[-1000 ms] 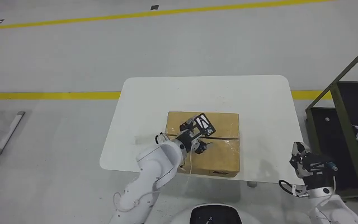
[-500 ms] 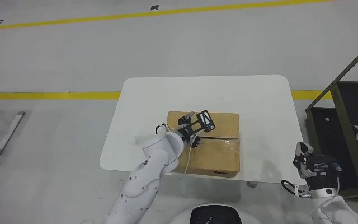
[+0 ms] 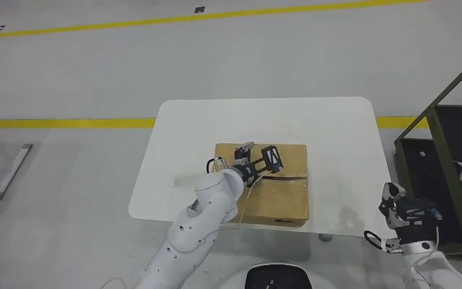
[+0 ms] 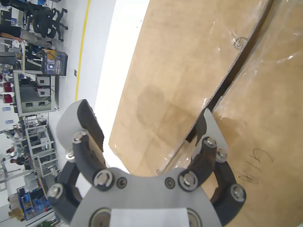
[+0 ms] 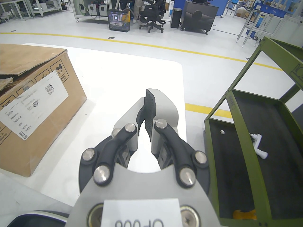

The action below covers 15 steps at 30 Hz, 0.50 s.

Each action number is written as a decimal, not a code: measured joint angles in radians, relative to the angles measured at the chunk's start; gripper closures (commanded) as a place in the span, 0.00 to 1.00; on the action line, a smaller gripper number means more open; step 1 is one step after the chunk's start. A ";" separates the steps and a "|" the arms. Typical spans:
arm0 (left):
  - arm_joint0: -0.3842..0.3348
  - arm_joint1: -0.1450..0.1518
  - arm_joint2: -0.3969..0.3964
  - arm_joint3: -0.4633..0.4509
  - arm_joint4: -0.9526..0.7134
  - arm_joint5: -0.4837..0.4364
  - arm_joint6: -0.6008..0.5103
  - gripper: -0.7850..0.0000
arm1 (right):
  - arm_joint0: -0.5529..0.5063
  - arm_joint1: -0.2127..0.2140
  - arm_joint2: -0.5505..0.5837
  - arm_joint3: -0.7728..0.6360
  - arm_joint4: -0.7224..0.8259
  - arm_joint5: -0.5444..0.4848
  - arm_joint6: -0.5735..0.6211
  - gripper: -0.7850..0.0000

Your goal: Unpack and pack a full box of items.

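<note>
**Booth:** Right wrist view first, nearest you. Your right claw (image 5: 148,109) is pinched fully together with nothing in it, at the table's near edge beside the green cart (image 5: 239,116).

**Floor:** And the box?

**Booth:** The box (image 3: 289,199) sits mid-way across the white table (image 3: 332,119), a little toward your side. It's brown corrugated card with a white label (image 5: 35,105) on its end wall. There's marker handwriting (image 4: 255,166) on the nearer flap, and crinkled clear tape (image 4: 281,57) along the join.

**Floor:** Is it open?

**Booth:** Not yet. Both top flaps lie flat, but the seam (image 4: 239,67) shows as a dark slit, so the tape looks cut. Your left claw (image 4: 144,108) is spread wide over it and grips nothing. One finger (image 4: 209,124) is tucked into that slit at the flap's edge, and the other pad stands free in the air.

**Floor:** So where are you in the job?

**Booth:** At the very start, I'd say. You're prying at the farther flap, the one with the darker stain (image 4: 151,98). Lifting the flaps, taking everything out and packing it back all remain.
</note>
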 measured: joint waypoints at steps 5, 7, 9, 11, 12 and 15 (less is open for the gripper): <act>0.017 -0.002 0.007 -0.020 -0.004 -0.015 -0.004 0.00 | 0.003 0.000 -0.001 0.000 0.000 -0.002 0.002 1.00; 0.023 -0.003 0.009 -0.020 -0.009 -0.021 -0.001 0.00 | 0.004 0.000 -0.002 0.000 0.001 -0.002 0.002 1.00; 0.023 -0.004 0.011 -0.021 -0.008 -0.025 0.002 0.00 | 0.005 0.000 -0.002 0.000 0.000 -0.002 0.001 1.00; 0.022 -0.006 0.012 -0.018 -0.010 -0.021 0.005 0.00 | 0.006 -0.001 -0.002 0.000 0.000 -0.002 0.002 1.00; 0.020 -0.006 0.012 -0.014 -0.009 -0.018 0.007 0.00 | 0.007 -0.001 -0.003 0.001 -0.001 -0.001 0.002 1.00; 0.007 -0.010 0.009 0.000 0.002 0.007 0.025 0.00 | 0.008 -0.001 -0.006 0.002 0.000 -0.002 0.003 1.00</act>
